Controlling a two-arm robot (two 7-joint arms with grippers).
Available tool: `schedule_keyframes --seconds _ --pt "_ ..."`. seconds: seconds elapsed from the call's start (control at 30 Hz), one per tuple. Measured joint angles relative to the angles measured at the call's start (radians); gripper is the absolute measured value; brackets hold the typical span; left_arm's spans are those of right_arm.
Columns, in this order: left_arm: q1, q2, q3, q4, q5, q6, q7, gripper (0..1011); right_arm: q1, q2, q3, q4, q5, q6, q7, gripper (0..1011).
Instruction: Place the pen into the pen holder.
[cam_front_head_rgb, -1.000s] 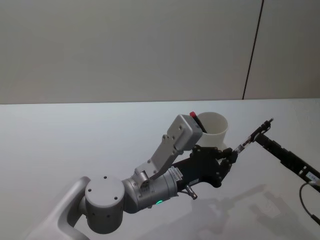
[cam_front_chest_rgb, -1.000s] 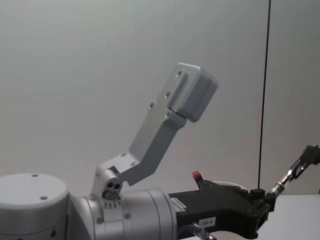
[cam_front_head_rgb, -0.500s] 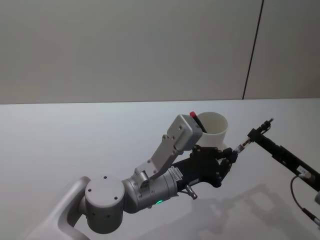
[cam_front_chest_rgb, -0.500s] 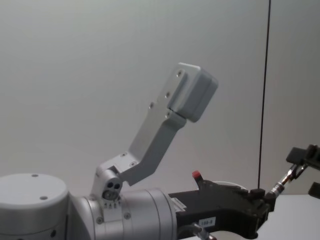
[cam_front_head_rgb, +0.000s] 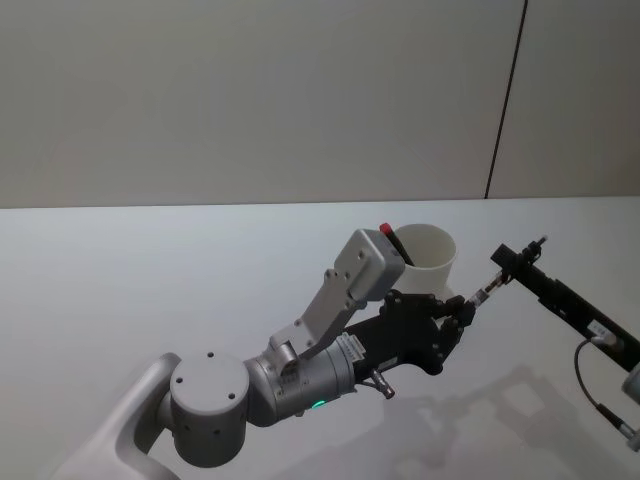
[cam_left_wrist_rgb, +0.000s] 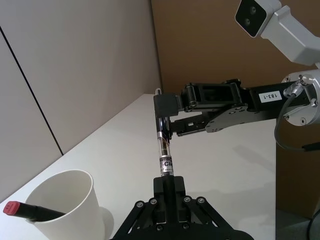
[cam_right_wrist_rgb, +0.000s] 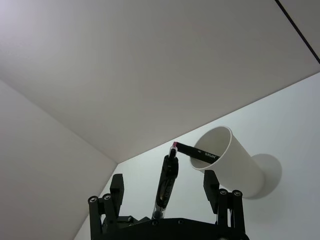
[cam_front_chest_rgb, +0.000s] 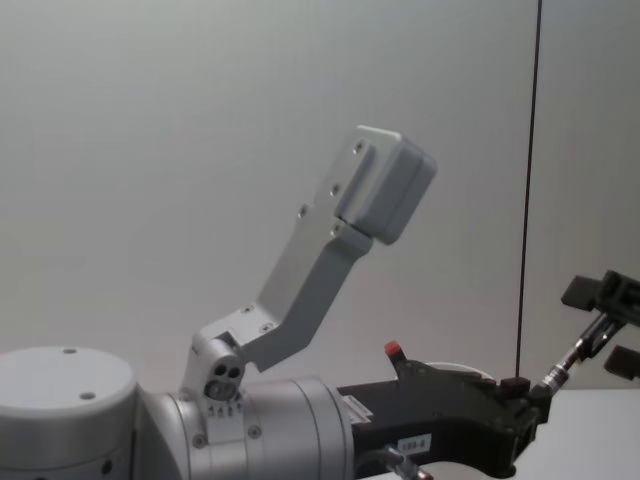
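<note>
Pen (cam_left_wrist_rgb: 164, 150) held at one end by closed left gripper (cam_left_wrist_rgb: 167, 186); open right gripper (cam_left_wrist_rgb: 165, 112) surrounds the other; cup (cam_front_head_rgb: 425, 258) partly hidden.

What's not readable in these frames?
- Head view: pen holder base, behind the left gripper and its arm.
- Left wrist view: pen lower tip, buried in the left gripper's fingers.
- Left wrist view: red-capped marker lower end, inside the cup.
- Chest view: right gripper, partly cut off by the edge.
</note>
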Motion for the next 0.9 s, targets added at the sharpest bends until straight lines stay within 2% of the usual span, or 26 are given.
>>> schedule_keyframes --seconds 0.6,0.73,0.9 --pt "0.0 0.0 0.0 0.0 0.0 0.0 0.0 127 0.015 0.008 -0.017 0.01 0.024 -0.014 -0.002 1000" --pt "0.0 0.0 0.0 0.0 0.0 0.0 0.0 127 0.017 0.009 -0.021 0.011 0.031 -0.008 -0.013 930" --pt "0.0 0.0 0.0 0.0 0.0 0.0 0.0 129 0.017 0.011 -0.025 0.007 0.042 -0.001 -0.031 797"
